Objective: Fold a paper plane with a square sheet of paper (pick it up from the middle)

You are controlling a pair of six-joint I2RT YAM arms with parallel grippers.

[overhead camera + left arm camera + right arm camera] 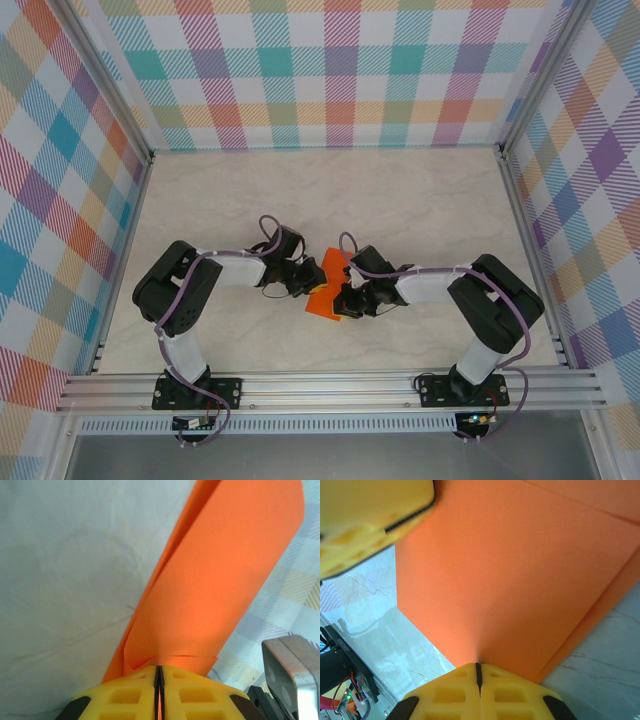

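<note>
**Sheet position.** The square sheet of paper [326, 284] is orange and sits at the middle of the tabletop [420, 200], slightly nearer the near edge than the far one. It lies between the two tool heads. It is creased rather than flat. In the left wrist view it runs up and away from the fingers as a long folded strip [220, 580], with a second layer showing along its left edge. In the right wrist view it appears as a broad orange face [510, 570], with a folded layer along its right side. Whether any part of it touches the tabletop cannot be determined.

**Left tool.** The left tool [304, 284] reaches in from the left. Its yellow fingers [130, 692] are slightly open at the sheet's left side. The paper enters the slit between them.

**Right tool.** The right tool [346, 298] reaches in from the right, just beside the left tool. Its yellow fingers [445, 695] are pressed together, pinching the sheet's right side. The paper edge meets the seam between them. A yellow finger of the left tool [370, 520] shows at the upper left of this view, against the same sheet.

**Surroundings.** Plaid panels [340, 60] enclose the tabletop on the left, right and far sides. Both arm bases are bolted to an aluminium rail [330, 385] along the near edge.
</note>
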